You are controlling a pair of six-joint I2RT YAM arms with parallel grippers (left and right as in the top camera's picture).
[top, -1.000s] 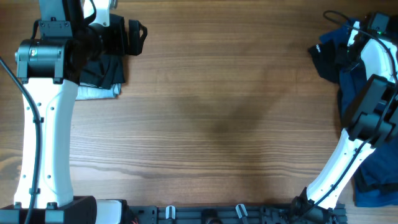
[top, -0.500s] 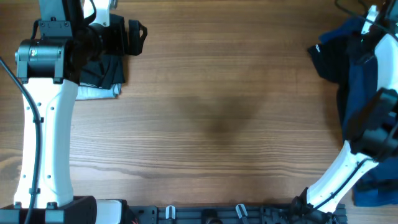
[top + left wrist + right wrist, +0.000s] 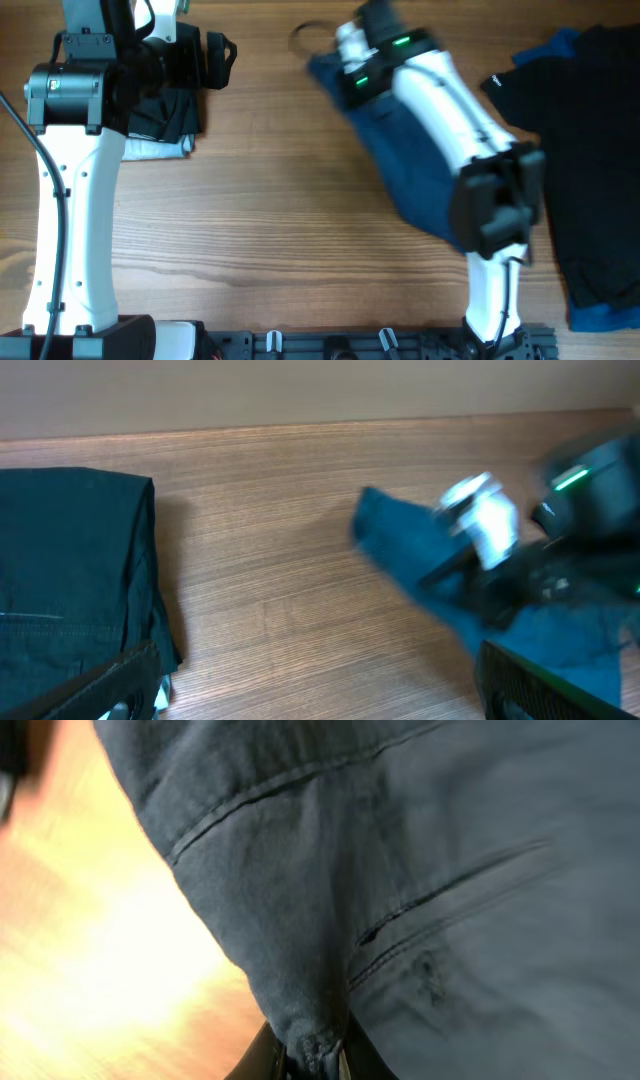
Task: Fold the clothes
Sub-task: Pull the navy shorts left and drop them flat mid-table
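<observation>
Right gripper (image 3: 308, 1058): pinching a fold of the navy shorts (image 3: 395, 160), which hang over the table (image 3: 280, 230) middle, likely for laying flat.
Left gripper (image 3: 218, 60): spread wide, empty, beside the folded stack (image 3: 165, 120).
Black pile (image 3: 590, 150): waiting at the right edge.

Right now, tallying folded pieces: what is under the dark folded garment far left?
A pale blue cloth shows its edge beneath the dark folded garment; the rest is covered by it.

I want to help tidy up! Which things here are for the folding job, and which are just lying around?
For the job: navy shorts pinched in the right claw, folded dark stack, pale cloth at its edge, black garment, blue garment.
Just there: wooden table, black rail along its front.
</observation>
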